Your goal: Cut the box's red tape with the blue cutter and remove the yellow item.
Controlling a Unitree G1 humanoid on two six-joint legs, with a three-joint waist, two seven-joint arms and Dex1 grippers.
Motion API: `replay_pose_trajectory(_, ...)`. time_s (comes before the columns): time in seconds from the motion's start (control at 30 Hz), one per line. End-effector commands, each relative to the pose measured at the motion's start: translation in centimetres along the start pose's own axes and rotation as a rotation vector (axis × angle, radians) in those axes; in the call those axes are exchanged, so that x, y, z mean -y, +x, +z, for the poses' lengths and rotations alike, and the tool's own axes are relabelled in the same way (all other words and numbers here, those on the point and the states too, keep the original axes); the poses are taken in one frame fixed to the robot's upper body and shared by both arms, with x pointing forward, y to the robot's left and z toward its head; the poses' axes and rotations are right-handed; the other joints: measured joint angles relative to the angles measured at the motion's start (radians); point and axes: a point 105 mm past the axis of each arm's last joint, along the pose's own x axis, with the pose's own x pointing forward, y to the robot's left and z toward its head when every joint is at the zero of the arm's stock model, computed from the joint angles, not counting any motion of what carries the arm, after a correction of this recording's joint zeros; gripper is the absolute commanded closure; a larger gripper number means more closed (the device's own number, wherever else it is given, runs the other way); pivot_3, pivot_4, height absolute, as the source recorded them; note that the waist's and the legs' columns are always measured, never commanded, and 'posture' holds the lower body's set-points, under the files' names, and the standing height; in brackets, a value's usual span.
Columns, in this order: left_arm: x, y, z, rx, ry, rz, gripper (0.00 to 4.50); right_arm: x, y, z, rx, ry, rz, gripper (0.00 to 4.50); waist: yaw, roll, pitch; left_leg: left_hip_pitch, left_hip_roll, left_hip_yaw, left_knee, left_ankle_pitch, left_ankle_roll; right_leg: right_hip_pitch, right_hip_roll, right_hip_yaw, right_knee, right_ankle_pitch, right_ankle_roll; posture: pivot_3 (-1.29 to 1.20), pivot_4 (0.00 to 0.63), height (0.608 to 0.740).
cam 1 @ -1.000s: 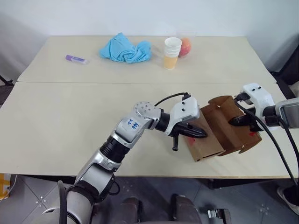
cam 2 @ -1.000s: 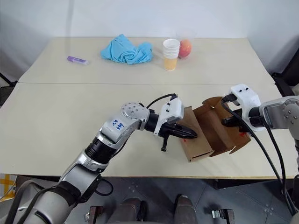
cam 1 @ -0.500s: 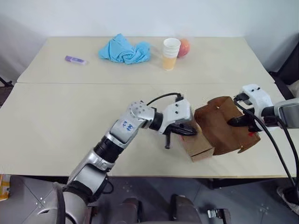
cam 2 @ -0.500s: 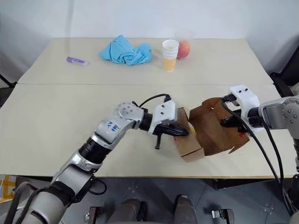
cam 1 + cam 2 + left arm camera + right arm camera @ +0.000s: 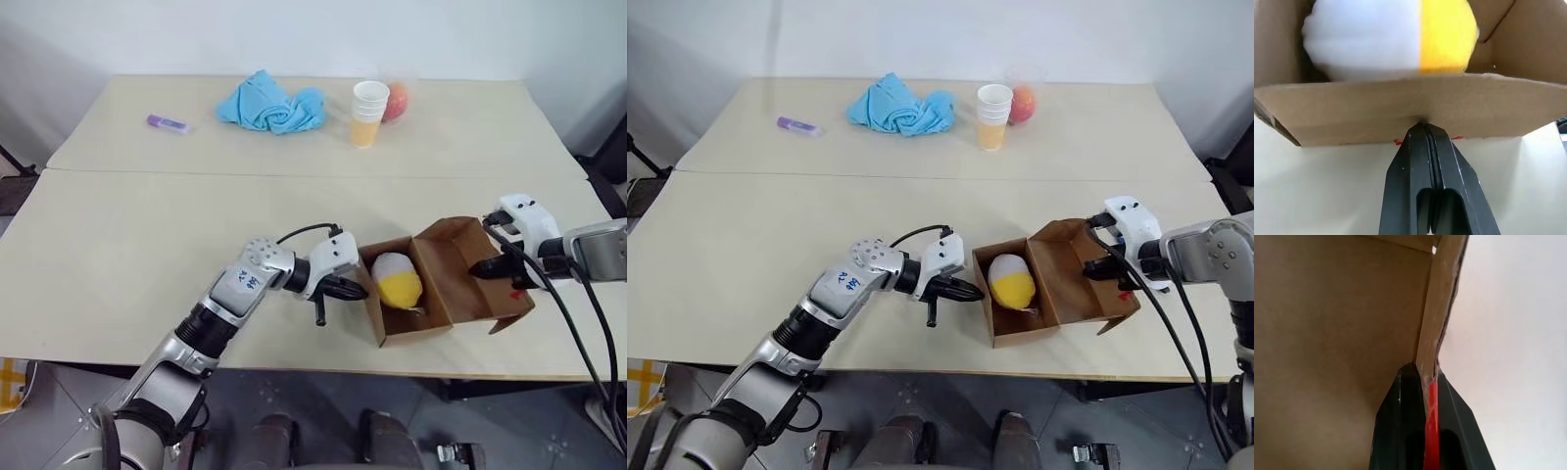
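Note:
The brown box (image 5: 416, 331) rests open near the table's front edge, right of centre. Inside lies the yellow item (image 5: 399, 281), a roundish thing that is yellow below and white on top. My left gripper (image 5: 355, 290) is shut, its tips (image 5: 1422, 128) touching the outside of the box's left wall. A slim dark stick (image 5: 318, 311) hangs under that gripper; I cannot tell whether it is the blue cutter. My right gripper (image 5: 487, 266) is shut on the box's right flap, and the red tape (image 5: 1431, 431) on that flap runs between its fingers.
At the table's far side lie a blue cloth (image 5: 274, 103), stacked paper cups (image 5: 366, 113), an orange-red fruit (image 5: 396, 100) and a short purple stick (image 5: 167, 122). The table's front edge runs just below the box.
The box has come down from a raised, tilted hold to lie flat and open, showing the yellow item. My left gripper moved left and down to the box's left wall. The right gripper kept its hold.

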Motion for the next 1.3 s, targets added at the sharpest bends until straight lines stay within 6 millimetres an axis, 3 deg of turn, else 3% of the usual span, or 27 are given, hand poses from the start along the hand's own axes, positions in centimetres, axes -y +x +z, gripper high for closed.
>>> replay_pose_trajectory(0.03,-0.3,-0.7,0.8,0.017,0.038,0.027,4.5,-0.7,-0.4,0.6,0.052,-0.011,0.022,4.47,-0.005,0.0,0.0,0.0,0.0,0.0,0.0,0.0,0.0,0.0,0.0,0.0,0.0,0.0,0.0,0.0,0.15,0.74)
replay_pose_trajectory(0.1,-0.6,-1.2,0.3,-0.005,0.021,0.044,4.5,-0.7,-0.2,0.6,0.067,0.005,0.022,4.47,-0.008,0.0,0.0,0.0,0.0,0.0,0.0,0.0,0.0,0.0,0.0,0.0,0.0,0.0,0.0,0.0,0.15,0.74)
replay_pose_trajectory(0.23,-2.0,-2.8,-0.4,-0.029,-0.054,0.119,4.5,-0.5,-0.4,0.8,0.145,0.04,0.013,3.57,-0.01,0.0,0.0,0.001,0.0,0.0,-0.001,0.0,-0.001,0.0,0.0,0.0,0.0,0.0,0.0,0.0,0.15,0.74)
replay_pose_trajectory(0.33,-2.8,-4.3,-0.2,0.012,-0.093,0.152,3.64,-0.7,-1.7,0.6,0.185,0.015,0.066,2.53,-0.005,0.0,0.0,0.001,0.0,0.0,-0.001,0.0,-0.001,0.0,0.0,0.0,0.001,0.0,0.0,0.0,0.15,0.74)
replay_pose_trajectory(0.43,-4.1,-7.4,-0.6,0.047,-0.127,0.209,2.73,-0.1,-4.4,1.6,0.371,-0.126,0.118,1.49,-0.005,0.0,0.0,0.0,-0.001,-0.001,-0.001,0.0,0.0,0.0,0.0,0.0,0.0,0.0,0.0,0.0,0.15,0.74)
replay_pose_trajectory(0.5,-4.4,-12.1,-1.8,0.118,-0.138,0.243,2.12,0.7,-7.8,2.8,0.603,-0.238,0.189,0.8,-0.011,-0.001,0.001,0.001,-0.001,0.001,-0.001,0.0,0.0,0.0,0.0,0.0,0.0,0.0,0.0,0.0,0.15,0.74)
replay_pose_trajectory(0.57,-3.9,-14.6,-2.5,0.147,-0.116,0.241,1.51,0.8,-9.6,2.7,0.7,-0.294,0.252,0.13,-0.025,-0.001,0.001,0.003,0.0,0.003,-0.005,-0.001,0.0,0.0,0.001,0.0,-0.001,0.0,0.001,0.0,0.15,0.74)
replay_pose_trajectory(0.6,-3.5,-15.9,-3.2,0.145,-0.081,0.247,1.22,0.3,-10.7,2.7,0.783,-0.399,0.28,0.0,-0.03,-0.001,0.001,0.007,0.0,0.005,-0.008,0.0,0.0,0.001,0.001,0.0,-0.002,0.0,0.001,0.0,0.15,0.74)
replay_pose_trajectory(0.67,-3.0,-18.6,-4.5,0.168,-0.057,0.304,0.61,0.3,-12.0,2.8,0.909,-0.563,0.222,0.0,-0.035,-0.001,0.001,0.008,0.002,0.005,-0.011,0.0,-0.001,0.002,0.002,-0.001,-0.003,0.0,0.001,0.0,0.15,0.74)
replay_pose_trajectory(0.73,-2.3,-20.8,-5.9,0.188,-0.08,0.346,0.03,0.0,-12.2,2.8,0.925,-0.555,0.27,0.0,-0.038,-0.001,0.001,0.009,0.004,0.005,-0.012,0.0,-0.001,0.003,0.002,0.0,-0.005,0.0,0.001,0.0,0.15,0.74)
replay_pose_trajectory(0.87,0.6,-24.4,-10.9,0.071,-0.174,0.383,0.03,-2.9,-13.4,0.5,0.859,-0.659,0.487,0.0,-0.037,-0.001,0.001,0.009,0.009,0.006,-0.013,0.0,-0.002,0.003,0.002,-0.001,-0.006,0.0,0.0,0.0,0.15,0.74)
replay_pose_trajectory(0.97,1.6,-26.9,-11.9,0.08,-0.256,0.456,0.03,-3.3,-13.6,-2.2,0.777,-0.805,0.455,0.0,-0.019,-0.002,0.001,0.009,0.009,0.004,-0.014,0.0,-0.002,0.003,0.002,-0.003,-0.006,0.0,0.0,0.0,0.15,0.74)
replay_pose_trajectory(1.03,1.9,-27.7,-11.8,0.091,-0.296,0.469,0.03,-3.0,-14.2,-2.9,0.791,-0.774,0.412,0.0,-0.006,-0.003,0.001,0.009,0.008,0.004,-0.013,-0.001,-0.001,0.004,0.001,-0.003,-0.007,0.0,0.0,0.0,0.15,0.74)
replay_pose_trajectory(1.13,1.8,-27.1,-10.7,0.099,-0.31,0.427,0.03,-2.4,-15.1,-4.0,0.807,-0.789,0.322,0.0,0.001,-0.003,0.001,0.009,0.007,0.002,-0.012,-0.001,0.0,0.006,0.0,-0.003,-0.007,0.001,-0.001,0.0,0.15,0.74)
replay_pose_trajectory(1.27,0.2,-24.1,-6.1,0.12,-0.223,0.278,0.03,-2.1,-16.4,-5.8,0.779,-0.742,0.238,0.0,0.02,-0.003,0.001,0.009,0.008,0.001,-0.012,-0.001,-0.001,0.006,0.0,-0.003,-0.007,0.002,-0.002,0.0,0.15,0.74)
replay_pose_trajectory(1.3,-0.1,-22.5,-4.3,0.109,-0.188,0.192,0.03,-2.1,-16.7,-6.2,0.767,-0.734,0.224,0.0,0.026,-0.003,0.001,0.009,0.008,0.002,-0.012,-0.001,-0.001,0.006,0.001,-0.003,-0.007,0.002,-0.002,0.0,0.15,0.74)
